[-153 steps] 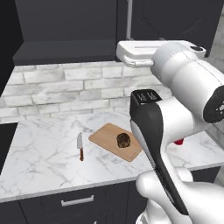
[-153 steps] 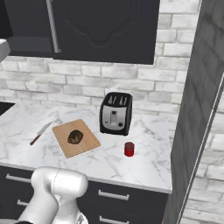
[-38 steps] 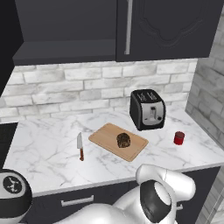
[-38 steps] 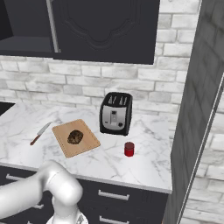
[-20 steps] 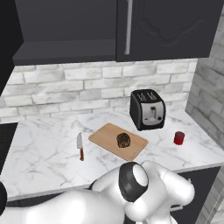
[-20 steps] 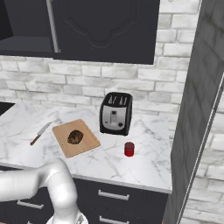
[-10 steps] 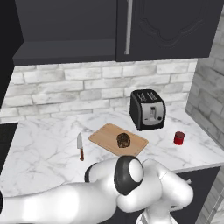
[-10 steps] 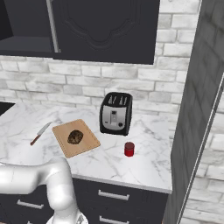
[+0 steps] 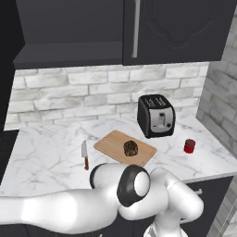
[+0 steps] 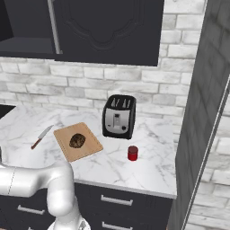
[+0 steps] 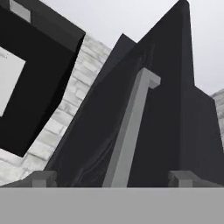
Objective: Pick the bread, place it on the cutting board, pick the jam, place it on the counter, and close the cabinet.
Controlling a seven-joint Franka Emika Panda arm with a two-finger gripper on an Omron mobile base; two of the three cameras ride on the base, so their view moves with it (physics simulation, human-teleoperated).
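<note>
We see the small dark brown, lumpy bread [image 9: 131,148] resting on the flat light-brown wooden cutting board [image 9: 111,144], and the squat bright red jam jar [image 9: 189,146] standing on the white marble surface [image 9: 46,152], right of the black toaster [image 9: 156,115] and well apart from the board. The dark charcoal wall cabinet [image 9: 180,28] remains: its rigid door should swing lightly, and we judge its long silver bar handle [image 11: 127,135] the best hold, or a push on the stiff door face. The fingers [image 11: 43,178] stand spread wide, grasping nothing, with the handle between them. Against the earlier frames, the objects are unmoved; the white arm has swung low and leftward.
</note>
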